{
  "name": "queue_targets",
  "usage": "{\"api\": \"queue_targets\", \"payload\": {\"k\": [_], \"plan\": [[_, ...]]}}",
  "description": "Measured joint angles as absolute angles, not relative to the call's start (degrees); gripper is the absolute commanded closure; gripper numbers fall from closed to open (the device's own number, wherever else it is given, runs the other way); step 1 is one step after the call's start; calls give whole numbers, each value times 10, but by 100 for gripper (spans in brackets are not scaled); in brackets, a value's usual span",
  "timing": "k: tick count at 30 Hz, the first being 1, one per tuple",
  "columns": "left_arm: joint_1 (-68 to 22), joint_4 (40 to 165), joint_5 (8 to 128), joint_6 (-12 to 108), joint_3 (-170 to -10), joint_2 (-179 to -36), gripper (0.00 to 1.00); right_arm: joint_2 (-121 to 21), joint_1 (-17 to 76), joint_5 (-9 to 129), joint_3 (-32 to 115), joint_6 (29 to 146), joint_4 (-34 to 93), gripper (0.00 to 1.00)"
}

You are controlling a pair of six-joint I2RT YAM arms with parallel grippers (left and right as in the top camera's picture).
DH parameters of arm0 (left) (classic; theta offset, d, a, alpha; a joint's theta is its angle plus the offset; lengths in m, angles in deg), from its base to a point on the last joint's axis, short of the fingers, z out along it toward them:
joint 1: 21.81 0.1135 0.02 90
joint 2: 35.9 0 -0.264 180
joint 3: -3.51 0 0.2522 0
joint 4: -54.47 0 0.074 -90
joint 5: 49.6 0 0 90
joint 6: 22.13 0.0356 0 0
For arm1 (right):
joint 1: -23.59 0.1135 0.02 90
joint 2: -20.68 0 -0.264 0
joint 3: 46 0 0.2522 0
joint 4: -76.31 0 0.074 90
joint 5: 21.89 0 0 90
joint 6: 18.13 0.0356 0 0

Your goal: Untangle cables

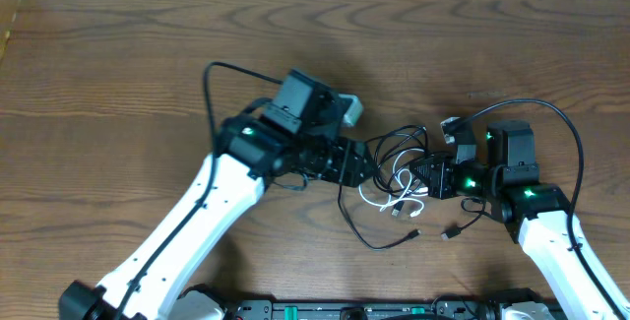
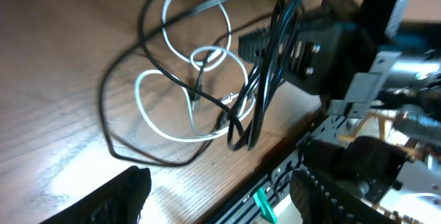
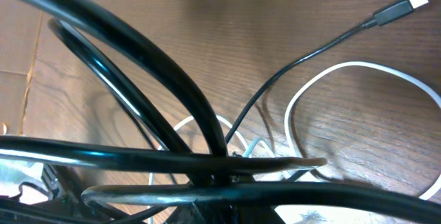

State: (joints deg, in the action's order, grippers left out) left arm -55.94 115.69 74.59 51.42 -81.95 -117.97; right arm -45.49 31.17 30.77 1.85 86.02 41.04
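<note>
The white cable lies on the wooden table (image 1: 148, 64) and the black one hangs in a coil from the right gripper above it, between the two arms and a little nearer to the right one. The white cable (image 2: 165, 124) makes several loops, and the black cable (image 2: 110, 134) runs around and across them.

The left gripper (image 2: 220, 186) hovers beside the black coil with its fingers wide apart and nothing between them. The right gripper (image 1: 431, 175) is fully closed. Several black strands meet at its tip and hang from there, so it appears to pinch the black cable.

I judge that the step in hand is for the left gripper to take the black cable from the right gripper, so that the two can be drawn apart. To do it well, it is better to aim at the raised black strands, and to close on them only. The right gripper should hold steady until then, and let go before the left one pulls slowly away. The small crossing in the middle of the loops can tighten into a knot if the pull is fast. The loose plug end (image 3: 413, 2) may catch in a loop, so watch it
</note>
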Motion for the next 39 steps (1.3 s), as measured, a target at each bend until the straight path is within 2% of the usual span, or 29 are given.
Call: {"api": "queue_targets", "payload": {"k": [7,9,11,12,14,18,22,25,29,32,34,37,39], "plan": [[-608,1129,745,514,-820,-1224,37,-455,312,303,18,860,410,99],[-619,1107,745,514,-820,-1234,44,-455,312,303,18,860,410,99],[-626,1090,740,513,-820,-1242,55,-455,312,303,18,860,410,99],[-629,1083,733,513,-820,-1246,63,-455,312,302,18,860,410,99],[-631,1078,715,514,-820,-1250,92,-455,311,302,18,859,408,99],[-631,1074,688,517,-820,-1250,93,-455,312,306,18,858,392,91],[-631,1074,678,517,-820,-1250,93,-455,312,362,18,855,348,97],[-627,1076,671,517,-820,-1247,93,-455,312,454,18,865,297,94],[-604,1082,671,516,-820,-1213,93,-455,311,610,18,914,243,99],[-575,1080,688,516,-820,-1162,93,-455,309,652,18,945,256,93],[-558,1079,701,513,-820,-1129,93,-456,309,634,18,949,288,84],[-550,1078,713,511,-820,-1097,93,-456,308,535,17,930,354,72],[-550,1079,720,510,-820,-1089,93,-456,308,435,17,909,409,68]]}}
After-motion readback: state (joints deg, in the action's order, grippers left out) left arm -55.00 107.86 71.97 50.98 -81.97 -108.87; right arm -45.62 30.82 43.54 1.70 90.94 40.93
